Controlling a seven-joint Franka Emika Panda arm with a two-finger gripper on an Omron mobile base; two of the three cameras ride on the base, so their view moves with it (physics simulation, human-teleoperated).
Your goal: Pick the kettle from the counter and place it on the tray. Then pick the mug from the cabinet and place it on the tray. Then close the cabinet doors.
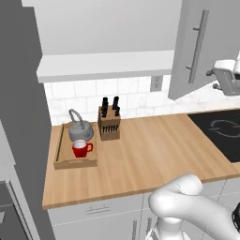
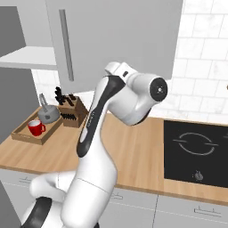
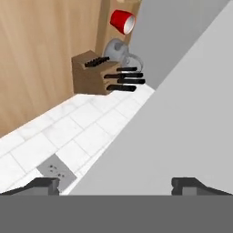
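Wooden desk (image 1: 150, 154) comes first, nearest the base, and it carries everything the first two steps called for. Just left of the knife block (image 1: 109, 124) sits the tray (image 1: 58, 150). The red mug (image 1: 81, 149) is in its front half and the grey kettle (image 1: 80, 130) is behind it, both inside the rims. To my eye the kettle and mug steps are done, and what is left is closing the cabinet doors.

Above and behind the knife block, the cabinet (image 1: 103, 65) shows its flat floor panel. Its right door (image 1: 197, 47) stands swung out, up and to the right of the block, with its silver bar handle (image 1: 199, 44) facing the room. The left door (image 1: 21, 93) appears to hang open on the far left of the block.

Farthest up and right of the block is the pincer (image 3: 116, 185), raised beside the right door. Its fingertips (image 3: 45, 184) are spread wide and hold nothing, with the pale door panel close in front of them.

The next move probably calls for getting onto the door's outer face and pushing it shut towards the cabinet. The left door would follow.
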